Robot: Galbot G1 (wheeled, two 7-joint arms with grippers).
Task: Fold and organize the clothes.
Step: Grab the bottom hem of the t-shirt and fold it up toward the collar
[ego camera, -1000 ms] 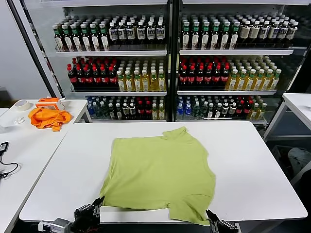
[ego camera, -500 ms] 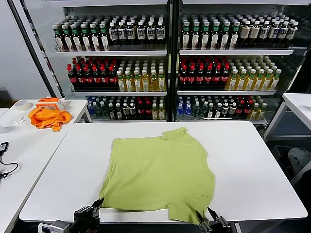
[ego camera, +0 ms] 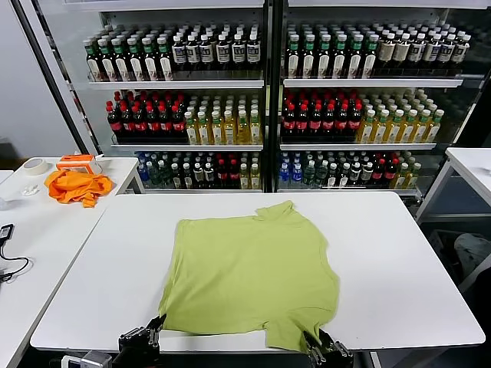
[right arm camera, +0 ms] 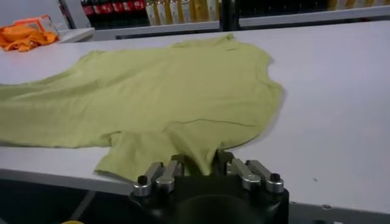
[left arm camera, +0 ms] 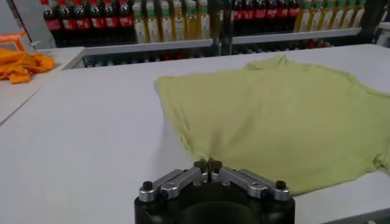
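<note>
Lime-green short-sleeved T-shirt (ego camera: 249, 280), spread mostly flat on white table, near hem bunched at edge

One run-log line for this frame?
stage: grasp hem | left hand: shut on T-shirt near corner | right hand: closing on T-shirt near edge | shirt flat on table

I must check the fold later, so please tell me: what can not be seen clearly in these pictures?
- T-shirt: no lettering shows in any view; its underside lies against the table.
- Left gripper: head view, its body is cut off by the lower edge.
- Right gripper: right wrist view, the T-shirt's near corner covers the space between its fingers.
- Bottle labels: head view, too small to read.
</note>
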